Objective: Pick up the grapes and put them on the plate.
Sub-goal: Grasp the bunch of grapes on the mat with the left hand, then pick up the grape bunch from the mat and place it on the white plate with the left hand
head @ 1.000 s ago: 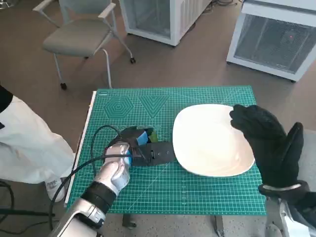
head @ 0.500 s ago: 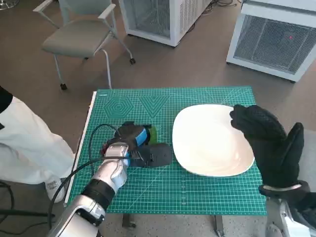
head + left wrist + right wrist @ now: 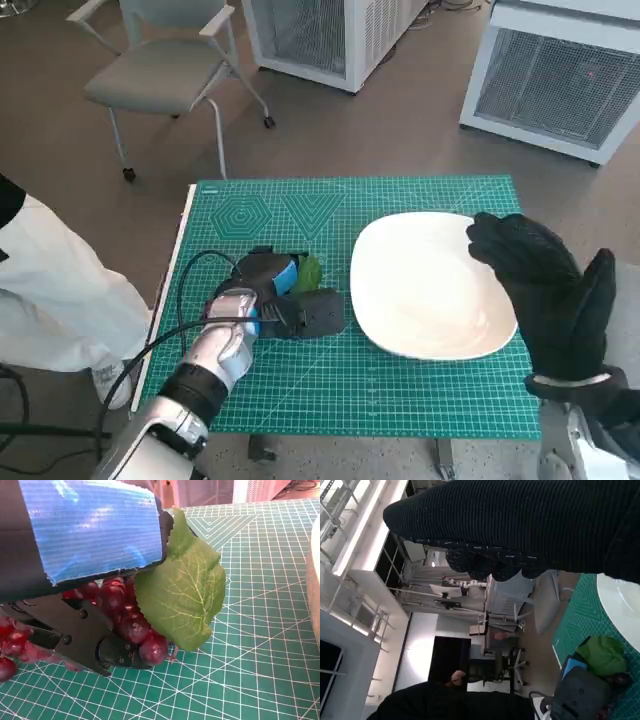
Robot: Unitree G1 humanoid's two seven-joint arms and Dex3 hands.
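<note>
Left hand [image 3: 85,580] clamps grapes [image 3: 127,622] on tabletop [image 3: 420,390], leaf [image 3: 182,592] loose. Risk: bunch sags, slips during lift toward plate [image 3: 425,285]. Right hand [image 3: 550,290] idle, fingers spread, holding nothing.

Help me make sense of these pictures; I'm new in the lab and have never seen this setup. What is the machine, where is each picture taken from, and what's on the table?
This is a humanoid robot at a small table. One camera sits on its head and looks steeply down; two more sit behind its wrists.

In the head view, the left hand, black with blue tape over its back, rests low on the green cutting mat. The right hand, in a black knitted glove, is raised over the far-right edge of the white plate and holds nothing.

The left wrist view looks past the taped hand: a bunch of dark red grapes with a green leaf lies under and between its fingers, low over the mat. Whether the grip is firm cannot be told.

The right wrist view is turned sideways; the glove fills its top, with the room beyond.
</note>
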